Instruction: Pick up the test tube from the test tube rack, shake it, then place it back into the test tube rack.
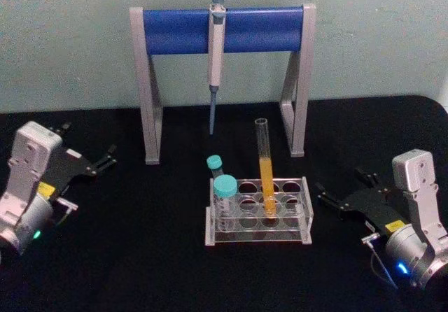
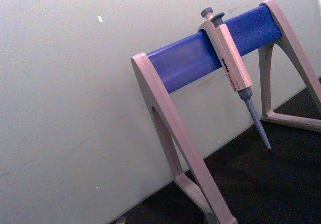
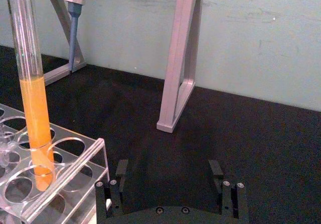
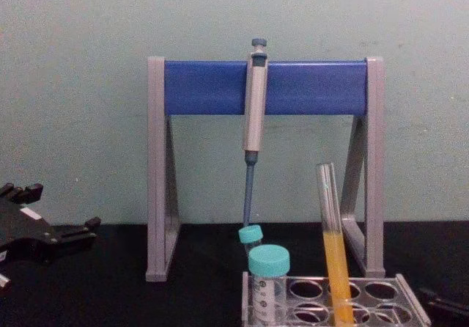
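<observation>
The test tube [image 1: 265,172] stands near-upright in the test tube rack [image 1: 305,201], long axis vertical. The right claw [image 1: 329,193], fingers spread wide and empty, sits just right of the rack, nearer it than the left claw [image 1: 106,157], also empty and apart, well to the rack's left.

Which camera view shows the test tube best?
The head view: the whole test tube stands in the test tube rack. The right wrist view shows it close and whole too; the chest view cuts off its bottom.
</observation>
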Robot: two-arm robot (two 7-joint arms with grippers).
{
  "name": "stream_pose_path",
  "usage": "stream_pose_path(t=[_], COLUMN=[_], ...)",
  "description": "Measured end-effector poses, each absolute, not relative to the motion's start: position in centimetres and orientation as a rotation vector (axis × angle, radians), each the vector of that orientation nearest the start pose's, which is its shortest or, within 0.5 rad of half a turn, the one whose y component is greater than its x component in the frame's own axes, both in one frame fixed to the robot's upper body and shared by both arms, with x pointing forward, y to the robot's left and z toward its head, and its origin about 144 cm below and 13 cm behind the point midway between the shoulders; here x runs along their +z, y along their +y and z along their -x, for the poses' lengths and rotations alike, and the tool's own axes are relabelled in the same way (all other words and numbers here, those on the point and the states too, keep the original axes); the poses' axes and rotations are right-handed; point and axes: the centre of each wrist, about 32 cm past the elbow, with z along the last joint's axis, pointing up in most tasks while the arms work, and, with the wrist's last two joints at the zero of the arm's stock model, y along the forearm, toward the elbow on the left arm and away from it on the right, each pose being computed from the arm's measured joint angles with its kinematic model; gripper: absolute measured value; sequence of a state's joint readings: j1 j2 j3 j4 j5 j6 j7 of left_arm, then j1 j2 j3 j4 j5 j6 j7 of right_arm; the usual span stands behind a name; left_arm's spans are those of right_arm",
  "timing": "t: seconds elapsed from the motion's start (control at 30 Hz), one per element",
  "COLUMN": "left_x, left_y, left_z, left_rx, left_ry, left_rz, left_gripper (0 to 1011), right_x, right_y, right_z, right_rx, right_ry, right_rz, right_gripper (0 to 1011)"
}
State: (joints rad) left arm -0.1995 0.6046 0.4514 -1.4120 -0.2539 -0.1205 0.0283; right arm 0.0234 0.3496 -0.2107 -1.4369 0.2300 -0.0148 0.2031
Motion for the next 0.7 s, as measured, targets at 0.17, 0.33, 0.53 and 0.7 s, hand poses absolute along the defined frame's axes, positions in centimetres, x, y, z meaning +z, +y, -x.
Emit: stream_pose_path(t=[0.17,0.33,0.53,0.7], left_x=[113.98,113.98,113.98,113.98], left_y=[30.97,30.97,30.97,30.97], left_z=[-48.86,-48.86,-48.86,-48.86], left_rx=[1.248,1.248,1.248,1.248], left_ry=[-0.285,-0.285,-0.285,-0.285], left_rz=[-0.304,-0.304,-0.304,-0.305], left_gripper=[1002,1001,1001,1001], right_x=[110.50,110.51,110.53,110.54], right_y=[-28.04,-28.03,-28.02,-28.03], right_z=[-45.60,-45.60,-45.60,-45.60], right_rx=[-1.199,-1.199,-1.199,-1.199], right_ry=[0.033,0.033,0.033,0.032], right_rz=[0.211,0.210,0.209,0.208], right_gripper=[1000,1000,1000,1000])
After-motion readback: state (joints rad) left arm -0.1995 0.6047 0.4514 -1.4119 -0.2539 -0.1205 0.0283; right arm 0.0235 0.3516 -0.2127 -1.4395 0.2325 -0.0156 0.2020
